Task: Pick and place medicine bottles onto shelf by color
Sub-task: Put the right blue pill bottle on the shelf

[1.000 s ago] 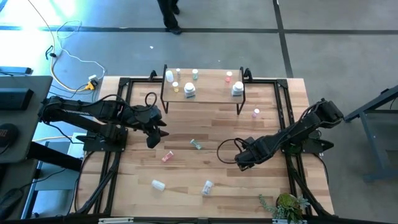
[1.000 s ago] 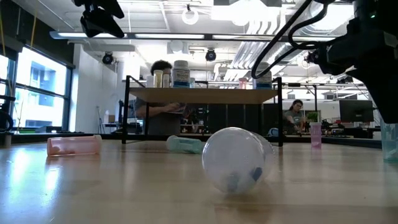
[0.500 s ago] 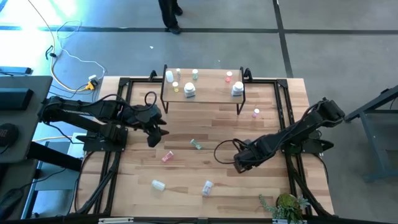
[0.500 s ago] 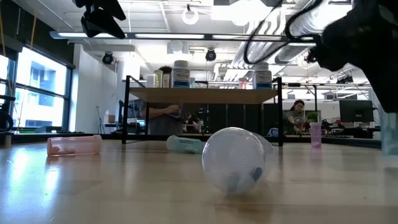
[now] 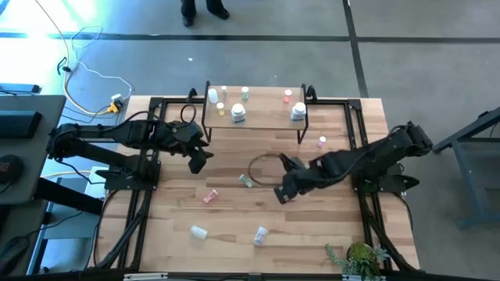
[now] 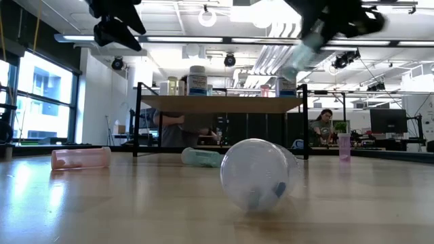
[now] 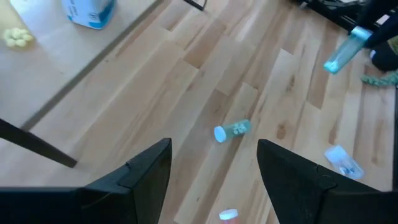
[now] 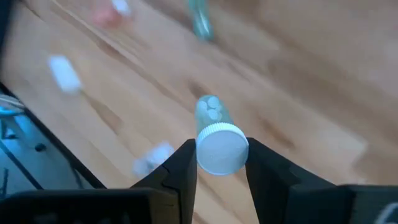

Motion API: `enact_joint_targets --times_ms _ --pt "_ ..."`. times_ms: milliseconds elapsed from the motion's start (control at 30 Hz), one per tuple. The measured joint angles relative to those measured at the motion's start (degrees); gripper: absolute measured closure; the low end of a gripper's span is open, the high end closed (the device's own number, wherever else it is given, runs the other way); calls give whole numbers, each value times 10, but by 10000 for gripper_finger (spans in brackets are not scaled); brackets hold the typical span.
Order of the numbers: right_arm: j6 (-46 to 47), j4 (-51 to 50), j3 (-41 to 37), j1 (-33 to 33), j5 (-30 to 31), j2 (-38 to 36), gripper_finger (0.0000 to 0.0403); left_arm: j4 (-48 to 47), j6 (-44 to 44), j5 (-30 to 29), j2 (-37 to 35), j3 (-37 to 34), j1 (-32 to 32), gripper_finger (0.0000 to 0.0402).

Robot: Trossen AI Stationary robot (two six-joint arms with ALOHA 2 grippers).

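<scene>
The right gripper [image 8: 216,163] is raised above the middle of the table [image 5: 328,234], its fingers pinching a clear green, white-capped bottle [image 8: 216,138]. The left gripper [image 7: 213,163] hangs with its fingers spread, empty, near the left end of the shelf [image 5: 266,117]. The shelf carries several bottles. A green bottle [image 5: 246,180], a pink bottle [image 5: 210,197] and two clear bottles lie loose on the table.

The right end effector [image 5: 283,193] hangs above the middle of the desk [image 5: 336,234], a bottle [image 8: 214,134] between its fingers. One lying bottle [image 5: 246,181] rests just to its left, the shelf [image 5: 266,117] stands beyond it, and two more bottles [image 5: 260,233] lie nearer the front edge. The left end effector [image 5: 199,161] hovers left of the shelf.
</scene>
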Motion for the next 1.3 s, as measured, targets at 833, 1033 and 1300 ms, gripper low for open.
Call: enact_joint_targets --times_ms 833,1033,1300 --pt "-513 -56 275 -397 -21 0 299 0 72 -1 0 0 144 174" --pt "-585 -58 305 -489 -48 4 299 0 72 -1 0 0 173 174" --pt "-652 -69 342 -568 -119 43 299 0 72 -2 0 0 199 174"
